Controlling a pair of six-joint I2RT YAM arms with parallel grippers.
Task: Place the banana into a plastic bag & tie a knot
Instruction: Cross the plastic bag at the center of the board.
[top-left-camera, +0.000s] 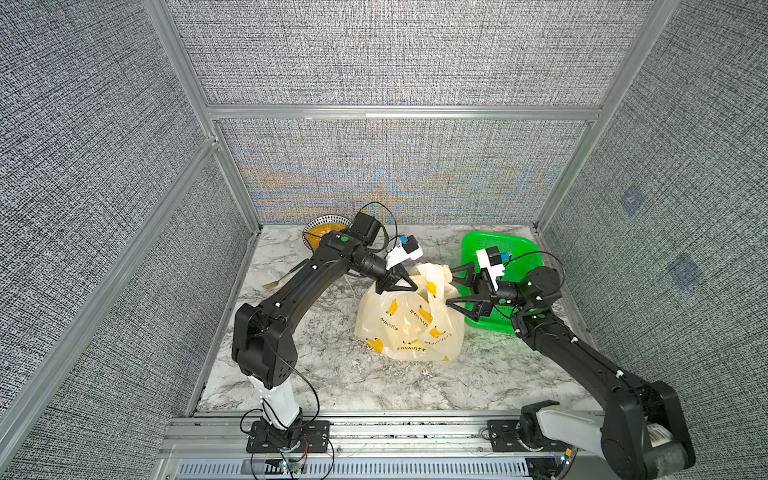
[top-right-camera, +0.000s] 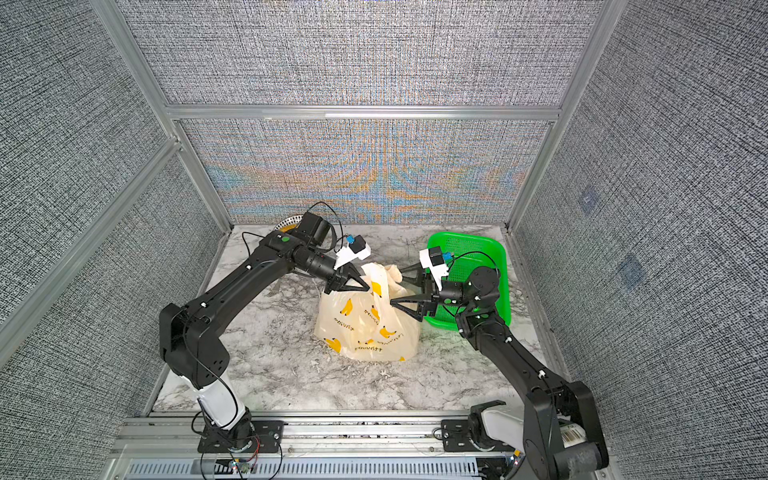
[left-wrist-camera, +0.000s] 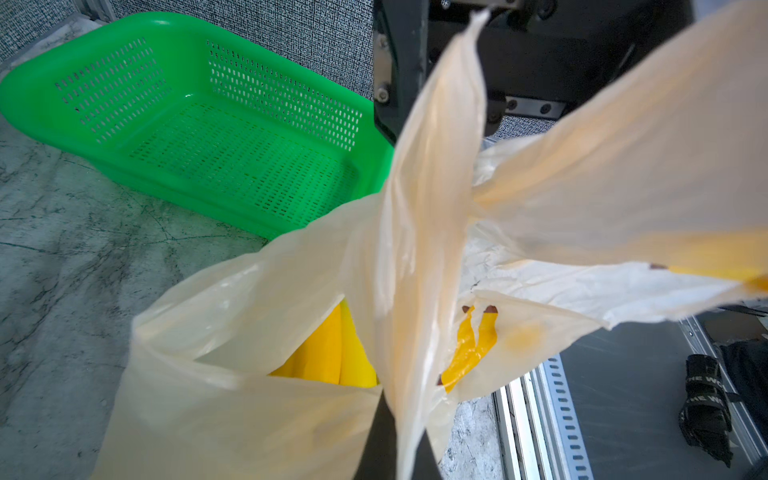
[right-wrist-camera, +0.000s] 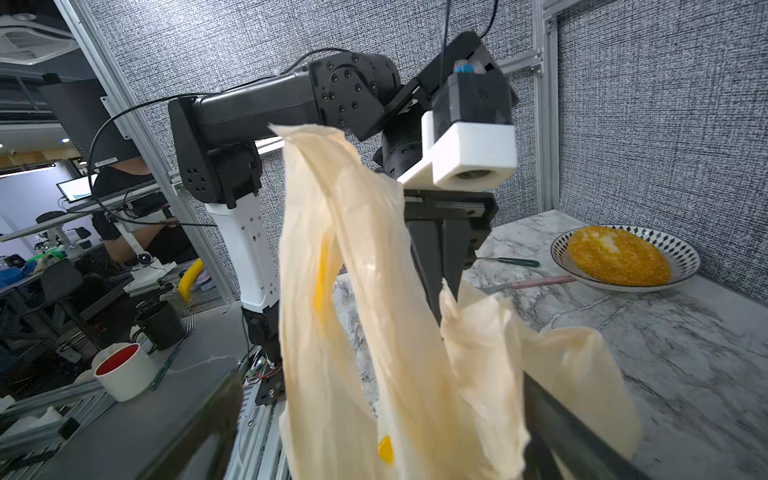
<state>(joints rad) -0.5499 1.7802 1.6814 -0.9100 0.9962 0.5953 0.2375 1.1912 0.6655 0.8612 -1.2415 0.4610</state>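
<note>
While the plate sits at the far left of the bench, the left hand is pinched closed on one handle loop of the plastic bag, which stands mid-bench with the banana inside. Its film looks thin, light and slippery, likely to stretch or slide, so the bunched loops are the place to grip, not the body. Further right, the right hand gapes wide around the other loop, gripping nothing, beside the green basket.
</note>
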